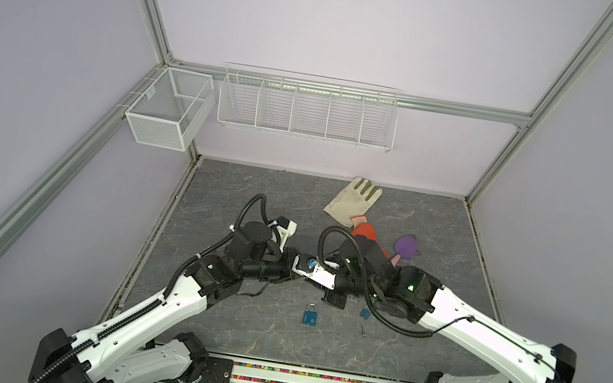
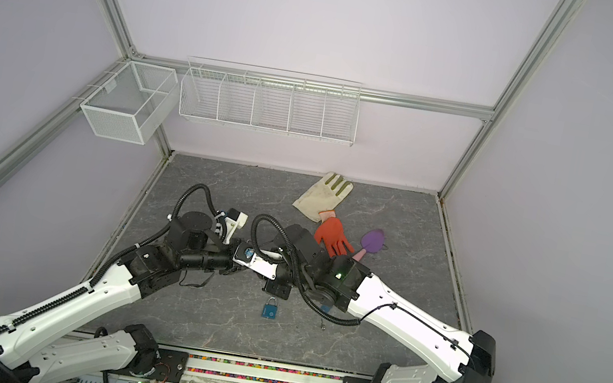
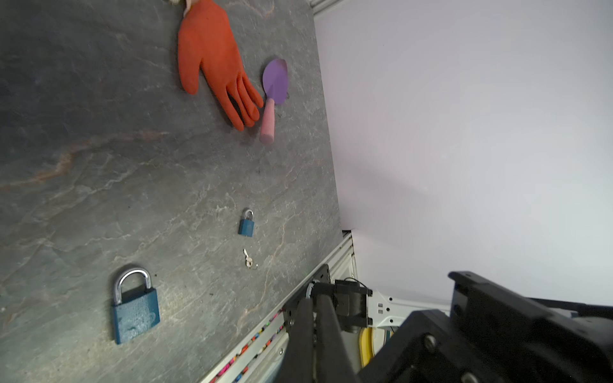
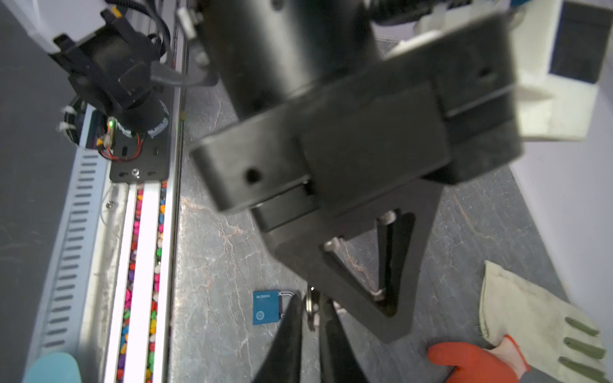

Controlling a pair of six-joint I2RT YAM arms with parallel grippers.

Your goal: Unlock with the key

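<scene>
Above the grey table [image 1: 231,327], at the centre of both top views, the left gripper [image 3: 313,303] was clenched; what it held, if anything, was hidden. Facing it, the right gripper [image 4: 310,300] had its fingers slightly apart around a metal ring [image 4: 310,311], and I could not tell whether they gripped it. The large blue padlock [image 1: 311,314] lay flat just below them, at lower centre. To its right lay a small padlock [image 1: 364,313], with a small key [image 3: 247,258] just beside it.
</scene>
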